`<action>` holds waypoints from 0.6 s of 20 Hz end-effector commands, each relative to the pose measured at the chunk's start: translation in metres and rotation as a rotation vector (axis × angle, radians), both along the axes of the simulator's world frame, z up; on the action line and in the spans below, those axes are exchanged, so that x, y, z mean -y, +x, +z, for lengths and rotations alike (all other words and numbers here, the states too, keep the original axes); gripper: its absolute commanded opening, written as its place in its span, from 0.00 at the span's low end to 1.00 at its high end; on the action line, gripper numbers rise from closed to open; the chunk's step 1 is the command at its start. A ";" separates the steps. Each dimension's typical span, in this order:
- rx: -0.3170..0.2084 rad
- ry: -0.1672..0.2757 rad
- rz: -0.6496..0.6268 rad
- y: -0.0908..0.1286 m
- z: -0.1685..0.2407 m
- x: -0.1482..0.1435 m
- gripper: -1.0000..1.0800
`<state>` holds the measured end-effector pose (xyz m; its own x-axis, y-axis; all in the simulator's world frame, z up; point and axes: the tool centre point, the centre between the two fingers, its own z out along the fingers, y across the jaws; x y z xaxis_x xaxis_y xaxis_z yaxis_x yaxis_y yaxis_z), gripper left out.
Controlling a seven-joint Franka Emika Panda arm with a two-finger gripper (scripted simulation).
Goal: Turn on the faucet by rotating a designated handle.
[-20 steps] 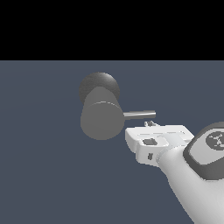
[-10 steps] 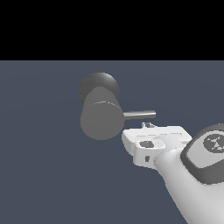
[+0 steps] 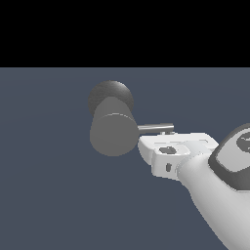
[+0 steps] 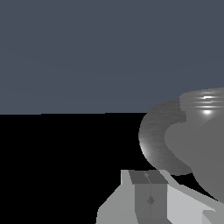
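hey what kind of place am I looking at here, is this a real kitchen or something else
Not a real kitchen: most likely a bare simulated test scene. A plain grey faucet with a thin handle stands alone on flat blue-grey ground under a black void, with a white robot gripper beside it.

No legible text or labels.

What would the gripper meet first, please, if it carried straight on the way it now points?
Probably the faucet's thin handle: in the exterior view the gripper points up at it, right of the thick cylinder body. Depth is unclear, so it might brush the body first.
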<state>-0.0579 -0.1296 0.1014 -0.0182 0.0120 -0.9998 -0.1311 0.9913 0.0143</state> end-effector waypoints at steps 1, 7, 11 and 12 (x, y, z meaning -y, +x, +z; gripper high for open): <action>0.017 -0.002 0.001 0.001 0.019 0.000 0.00; -0.022 0.003 0.001 0.000 0.008 0.002 0.00; -0.015 0.002 0.001 0.000 0.024 -0.002 0.00; -0.014 0.002 0.001 0.000 0.028 -0.002 0.00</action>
